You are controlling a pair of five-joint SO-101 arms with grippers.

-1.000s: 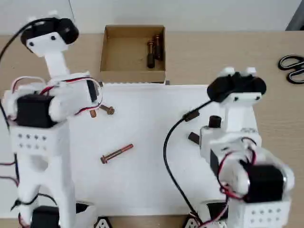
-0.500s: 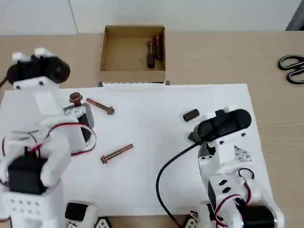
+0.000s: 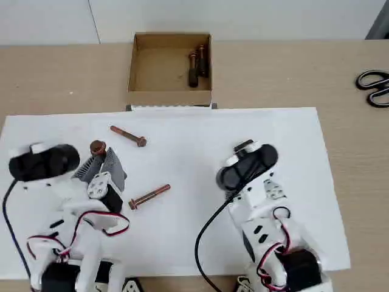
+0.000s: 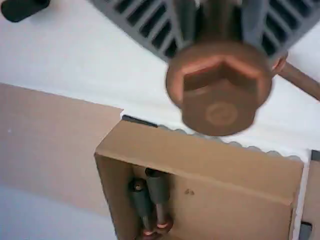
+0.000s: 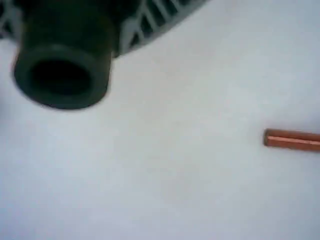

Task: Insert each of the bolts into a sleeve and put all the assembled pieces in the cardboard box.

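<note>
1. We see the left gripper [image 4: 218,20] clenched on a copper bolt [image 4: 220,87]. Its grey ribbed fingers [image 4: 132,17] press the shank from both sides, and the hexagonal head sticks out past the tips.
2. The right gripper [image 5: 75,22] grasps a dark sleeve [image 5: 62,70] above the white paper [image 3: 200,152], with the sleeve's open bore facing the wrist camera.
3. The cardboard box [image 3: 152,73] sits on the table [image 3: 273,73] just at the paper's far edge. Two assembled pieces [image 3: 196,61] lie side by side along its right wall.
4. Two loose bolts rest on the paper. The far bolt [image 3: 128,135] lies just right of the held one, and the near bolt [image 3: 149,196] lies between the two arms.
5. The right arm's black camera housing [image 3: 246,165] covers most of a second sleeve [image 3: 244,146], so only its far end shows.
6. In the left wrist view a dark rounded piece [image 4: 22,7] is cut off by the frame edge, and we cannot tell what it is.
7. The scissors [image 3: 374,88] at the table's right edge are also cut off.
8. A small round stamp marks the face of the held bolt's head, but it is too blurred for us to read.
</note>
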